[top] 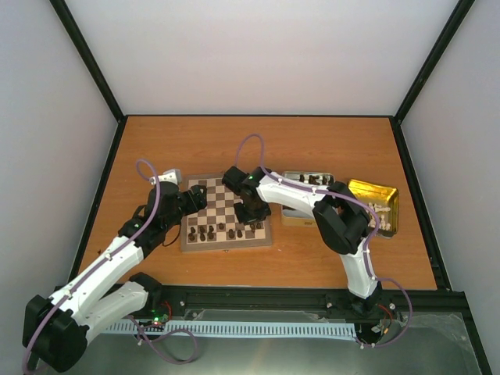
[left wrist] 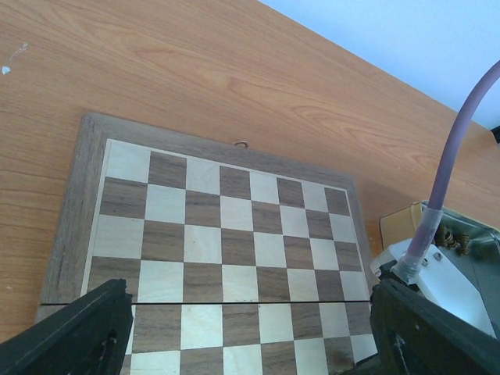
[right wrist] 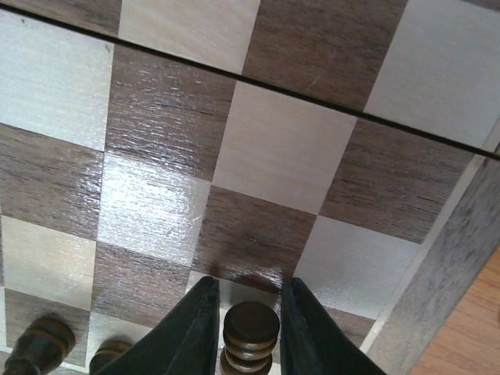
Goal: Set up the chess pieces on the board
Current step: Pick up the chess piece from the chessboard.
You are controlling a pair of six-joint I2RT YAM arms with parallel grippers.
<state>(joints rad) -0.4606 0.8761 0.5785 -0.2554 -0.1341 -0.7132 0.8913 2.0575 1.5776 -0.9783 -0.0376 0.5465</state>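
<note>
The step in hand looks like seating one dark chessman: the right gripper [right wrist: 250, 287] is low over the board [top: 219, 205], in its near rows by its right border [right wrist: 449, 266], with a dark piece [right wrist: 251, 326] between its fingers [right wrist: 195, 332]. They stand very close on either side of its head, but whether they pinch it or leave slack cannot be told, nor whether its foot is down. Two more dark pieces [right wrist: 43, 340] stand just left of it, other dark men dot the board's near rows in the overhead view, and the far half carries none. The left gripper [left wrist: 250, 332] hovers over the board's left side, fingers spread wide with nothing between them. Next, I judge, the piece must sit centred on its square, then the fingers part and rise straight up, since sideways drift could topple the neighbours. Right of the board room is short: a strip of table [top: 312, 258], then the silver tin [top: 291, 176], with the gold tin [top: 367, 191] beyond. Far of the board the table lies open
</note>
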